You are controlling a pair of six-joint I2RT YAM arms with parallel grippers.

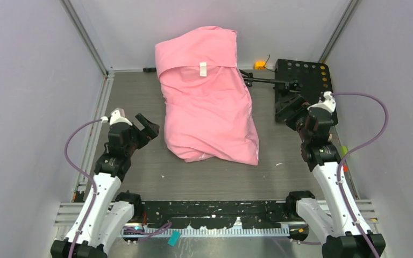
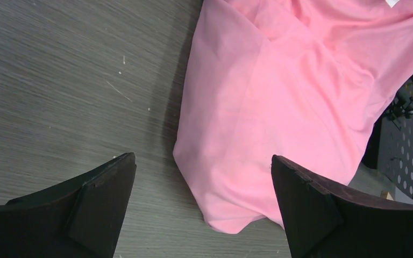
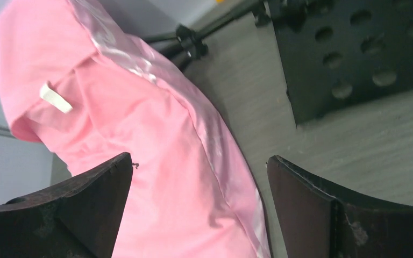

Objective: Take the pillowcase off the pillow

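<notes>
The pink pillowcase (image 1: 207,102) lies stuffed and wrinkled in the middle of the table, its far end leaning on the back wall, with a small white tag (image 1: 203,69) near the top. The pillow is hidden inside it. My left gripper (image 1: 146,125) is open and empty, left of the case's near end; in the left wrist view the pillowcase (image 2: 285,107) lies ahead of the gripper (image 2: 203,172). My right gripper (image 1: 297,119) is open and empty, right of the case; the right wrist view shows the pillowcase (image 3: 156,156) and its tag (image 3: 55,98) beyond the gripper (image 3: 200,172).
A black perforated plate (image 1: 304,80) with a black clamp arm (image 1: 266,81) sits at the back right, next to the right gripper. A small yellow part (image 1: 260,65) lies by the back wall. Metal rails run along the table's left side and front edge.
</notes>
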